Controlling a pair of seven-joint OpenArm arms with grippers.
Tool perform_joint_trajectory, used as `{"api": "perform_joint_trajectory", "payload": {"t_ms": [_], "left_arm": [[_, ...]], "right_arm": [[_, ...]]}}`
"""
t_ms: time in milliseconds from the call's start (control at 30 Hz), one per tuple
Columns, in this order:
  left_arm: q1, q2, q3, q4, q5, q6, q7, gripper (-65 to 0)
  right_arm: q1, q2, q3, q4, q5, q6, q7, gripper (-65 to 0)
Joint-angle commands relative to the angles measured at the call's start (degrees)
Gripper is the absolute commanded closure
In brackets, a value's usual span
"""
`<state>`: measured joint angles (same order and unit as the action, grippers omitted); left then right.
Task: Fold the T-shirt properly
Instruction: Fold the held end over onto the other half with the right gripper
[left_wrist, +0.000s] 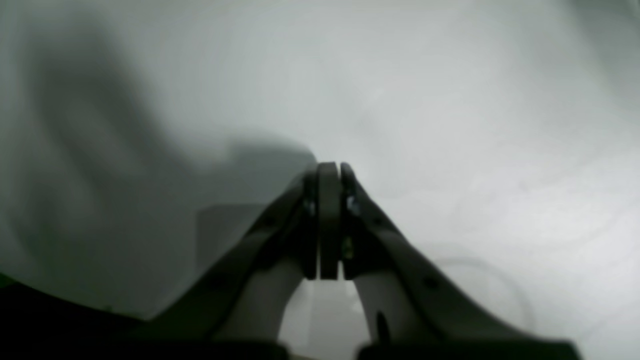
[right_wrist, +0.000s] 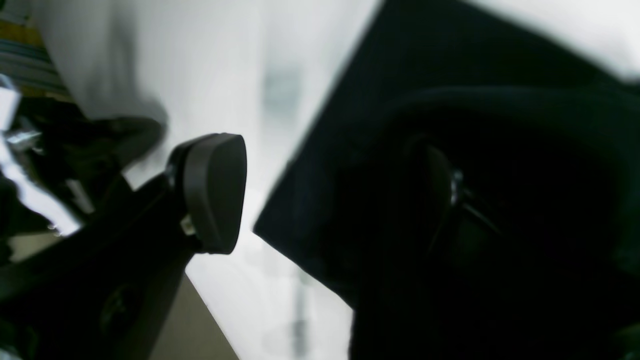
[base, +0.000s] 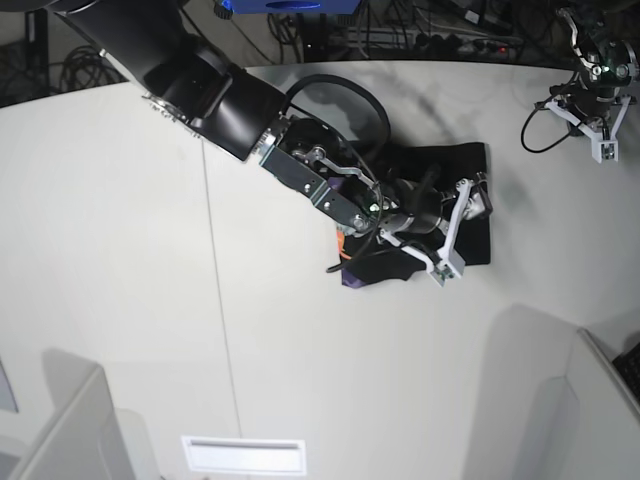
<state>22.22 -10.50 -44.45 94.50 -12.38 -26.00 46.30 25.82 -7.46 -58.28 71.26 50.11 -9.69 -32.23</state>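
Near the middle of the white desk (base: 120, 300), slightly toward its far edge, lies the T-shirt (base: 470, 165), a compact black bundle with a sliver of orange-and-purple print showing at its near-left corner. Directly over the T-shirt hovers the right gripper (base: 462, 225), its white fingers spread wide apart and released; in the right wrist view one dark pad (right_wrist: 215, 192) stands clear over the bare desk just beside the cloth's edge, while the other is lost against the black fabric, so contact there cannot be told. Well apart from the T-shirt, at the desk's far right corner, the left gripper (left_wrist: 330, 220) is clenched, pads pressed together with nothing between them, above bare desk surface.
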Motion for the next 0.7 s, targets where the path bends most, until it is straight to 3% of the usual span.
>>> {"api": "perform_joint_trajectory", "payload": {"t_ms": [0,100,233,333,433,467,533,600,667], "left_arm": [[0.16,-0.79,-0.43,1.11,-0.32,-0.07,-0.72,0.0],[0.16,0.0,-0.43,1.28,-0.32,-0.07,-0.72,0.0],[0.16,0.17,-0.43,1.28,-0.32,-0.07,-0.72,0.0],[0.16,0.26,-0.43,1.72,-0.32,-0.07,-0.72,0.0],[0.33,0.26,-0.43,3.04,-0.32,-0.16,-0.72,0.0],[0.95,0.26,-0.43,3.57,-0.41,-0.16,-0.72,0.0],[1.91,0.35,-0.26,5.94,-1.9,-1.03,-0.72,0.0],[2.97,0.7,-0.35,8.67,-7.27,-4.29,-0.63,0.0],[3.76,0.79,-0.43,10.6,-14.04,-5.43,-0.63,0.0]], "right_arm": [[2.53,-1.11,-0.84,1.48,1.89,0.51,2.03,-44.0],[5.6,-1.2,-3.56,4.21,6.02,0.51,3.0,-44.0],[7.01,-0.05,-4.0,13.18,6.38,0.51,2.56,-43.8],[6.84,4.52,-1.1,18.36,6.38,0.16,2.21,-43.8],[4.29,8.56,4.0,21.35,6.29,-5.38,-1.22,-41.1],[3.67,9.62,5.14,21.79,6.29,-6.44,-2.19,-37.5],[2.09,12.43,7.25,22.93,6.38,-6.79,-3.77,-24.3],[-1.43,15.07,9.97,23.64,6.38,-6.79,-4.12,-0.9],[-5.21,16.65,13.75,23.9,6.38,-6.79,-4.12,0.0]]}}
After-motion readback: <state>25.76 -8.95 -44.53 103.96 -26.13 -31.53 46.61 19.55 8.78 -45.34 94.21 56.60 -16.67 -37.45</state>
